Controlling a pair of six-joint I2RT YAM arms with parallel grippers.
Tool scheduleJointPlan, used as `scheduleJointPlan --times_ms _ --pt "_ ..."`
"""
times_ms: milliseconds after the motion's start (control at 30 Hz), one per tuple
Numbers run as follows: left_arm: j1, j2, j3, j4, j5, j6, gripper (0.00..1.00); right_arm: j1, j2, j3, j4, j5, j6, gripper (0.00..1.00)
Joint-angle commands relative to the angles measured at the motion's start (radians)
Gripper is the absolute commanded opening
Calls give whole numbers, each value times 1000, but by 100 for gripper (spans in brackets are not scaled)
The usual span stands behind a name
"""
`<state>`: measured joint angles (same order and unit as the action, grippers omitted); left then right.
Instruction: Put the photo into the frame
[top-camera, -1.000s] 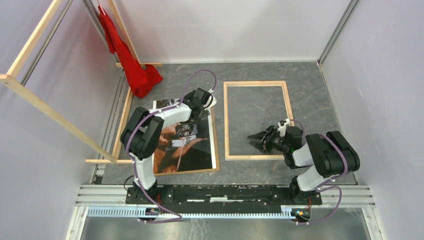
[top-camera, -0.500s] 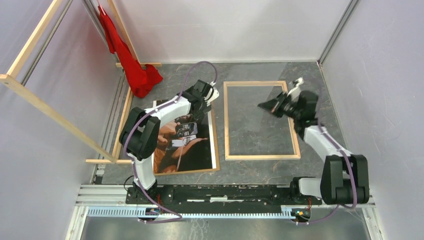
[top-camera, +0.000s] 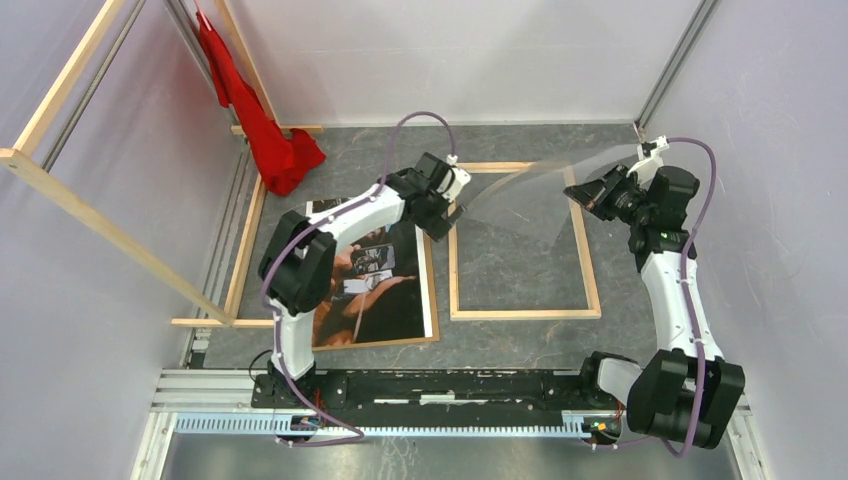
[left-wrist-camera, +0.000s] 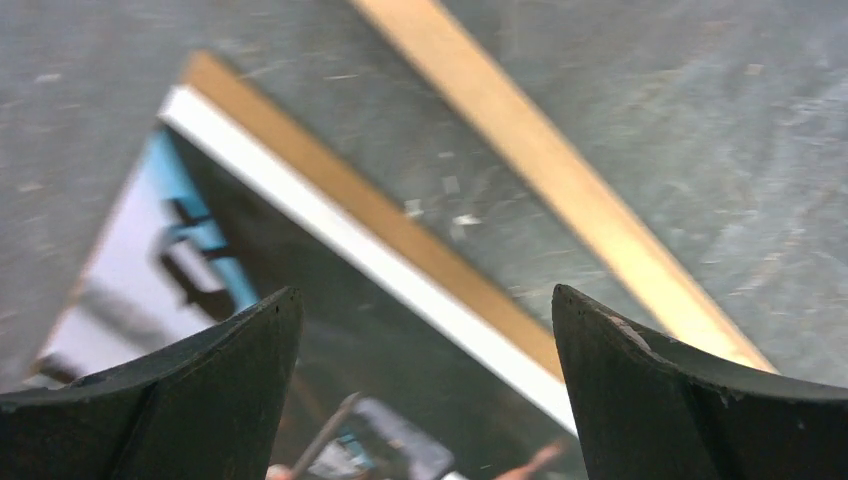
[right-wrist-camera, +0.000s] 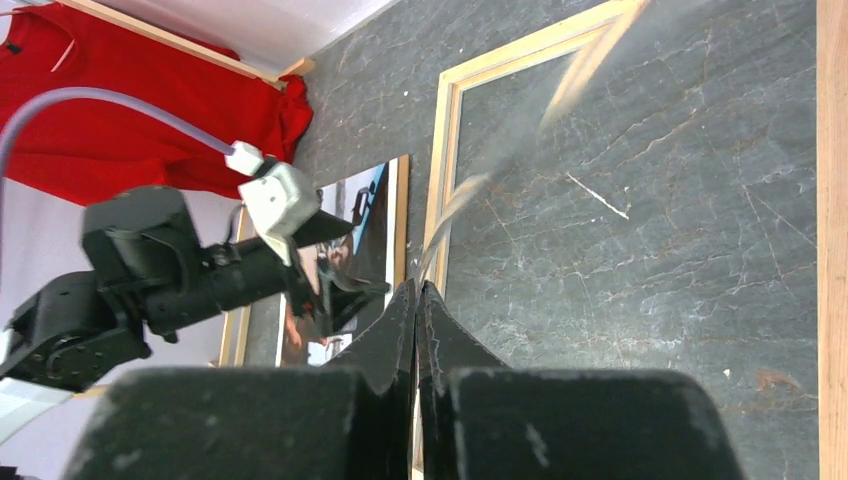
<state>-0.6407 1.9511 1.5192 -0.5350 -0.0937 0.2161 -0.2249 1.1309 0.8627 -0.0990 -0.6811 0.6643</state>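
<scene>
Frame (top-camera: 452, 270) lies flat, centre, long axis top-to-bottom; photo (top-camera: 375, 290) face up just left, slightly tilted. Left tool (left-wrist-camera: 425, 295) spread; right tool (right-wrist-camera: 416, 290) pinching clear sheet (top-camera: 530, 180). Dark grey surface (top-camera: 620, 250), pale walls (top-camera: 450, 60).

The left arm (top-camera: 340, 225) stretches forward and angles in toward the middle, and the left gripper (top-camera: 445, 218) points down with its jaws spread wide. The right arm (top-camera: 672, 290) reaches far forward with its wrist turned inward. The right gripper (top-camera: 585, 193) is pinched tight on the edge of a clear sheet (top-camera: 520, 180).
</scene>
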Motion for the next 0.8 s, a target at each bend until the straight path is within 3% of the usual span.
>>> scheduleJointPlan --times_ms 0,400,767 --pt "-56 60 48 -20 138 -140 100 -4 -38 77 -29 -8 -26 0" --pt "-108 104 20 24 177 -156 92 -4 -28 231 -185 56 -126 0" --pt "-125 15 -230 102 34 -5 62 -4 -11 251 -213 56 -146 0"
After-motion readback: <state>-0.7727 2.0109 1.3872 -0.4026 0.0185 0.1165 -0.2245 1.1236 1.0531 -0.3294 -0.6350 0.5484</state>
